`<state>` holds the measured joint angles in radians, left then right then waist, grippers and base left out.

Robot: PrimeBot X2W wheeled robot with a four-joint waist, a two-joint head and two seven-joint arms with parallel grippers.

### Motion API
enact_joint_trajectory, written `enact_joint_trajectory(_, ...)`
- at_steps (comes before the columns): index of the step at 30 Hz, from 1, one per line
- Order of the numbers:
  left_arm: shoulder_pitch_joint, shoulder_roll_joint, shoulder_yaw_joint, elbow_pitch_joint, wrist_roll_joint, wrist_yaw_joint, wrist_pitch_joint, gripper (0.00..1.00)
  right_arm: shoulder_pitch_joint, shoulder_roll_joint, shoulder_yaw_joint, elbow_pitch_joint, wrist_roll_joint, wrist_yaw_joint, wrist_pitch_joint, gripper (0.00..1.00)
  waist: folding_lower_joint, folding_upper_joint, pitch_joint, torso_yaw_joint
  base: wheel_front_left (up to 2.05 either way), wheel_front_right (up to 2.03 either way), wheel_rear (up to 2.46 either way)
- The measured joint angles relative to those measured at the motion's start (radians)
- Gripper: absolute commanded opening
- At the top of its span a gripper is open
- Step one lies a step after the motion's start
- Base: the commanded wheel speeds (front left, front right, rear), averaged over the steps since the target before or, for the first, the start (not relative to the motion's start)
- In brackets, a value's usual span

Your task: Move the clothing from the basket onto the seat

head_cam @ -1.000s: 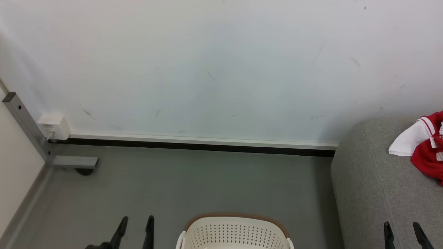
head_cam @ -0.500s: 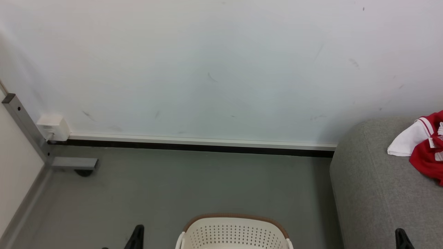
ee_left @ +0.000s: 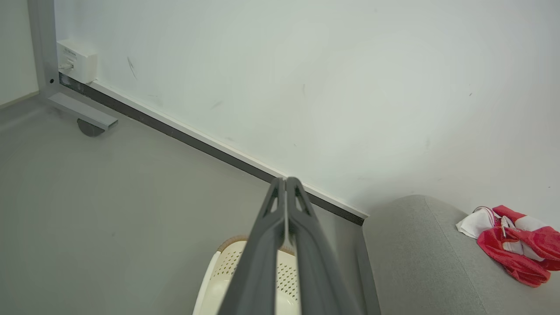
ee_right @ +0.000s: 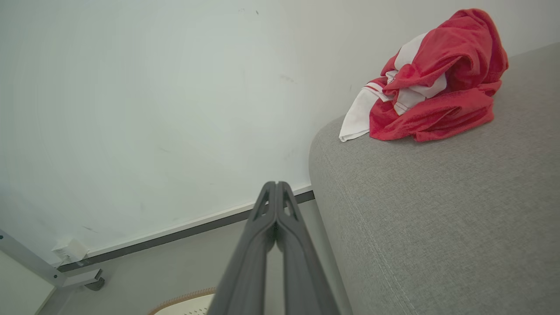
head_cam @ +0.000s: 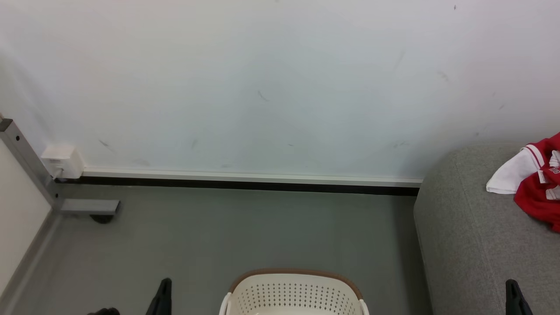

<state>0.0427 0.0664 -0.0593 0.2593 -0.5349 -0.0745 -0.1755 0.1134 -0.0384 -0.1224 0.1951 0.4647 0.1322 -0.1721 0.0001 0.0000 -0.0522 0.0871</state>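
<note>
The clothing (ee_right: 437,87) is a crumpled red garment with white panels and a white collar with red stripes. It lies bunched on top of the seat (ee_right: 437,218), near the seat's rounded corner by the wall. The basket (head_cam: 295,291) stands on the floor beside the seat. The left gripper (ee_left: 285,181) and right gripper (ee_right: 276,186) each have their jaws pressed together tip to tip, gripping nothing. The clothing lies well apart from both jaws, ahead of the right pair.

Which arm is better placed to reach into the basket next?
Probably left: the left gripper, shut, sits close beside the basket; the right gripper is farther off, by the seat.
</note>
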Motion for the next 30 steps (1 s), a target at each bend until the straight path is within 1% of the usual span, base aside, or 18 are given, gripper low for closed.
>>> enact_joint_trajectory(16,-0.034,-0.004,0.038,-0.003,-0.239,-0.013,0.063,0.0,-0.051,-0.001,0.003,0.009,0.252,0.0,0.062,0.0,0.0,0.0,0.008,-0.013,0.0,0.0,0.0)
enact_joint_trajectory(30,-0.058,-0.009,0.065,-0.005,-0.415,-0.021,0.11,0.0,-0.084,-0.001,0.004,0.018,0.439,0.0,0.11,0.0,0.0,0.0,0.015,-0.024,0.0,0.0,0.0)
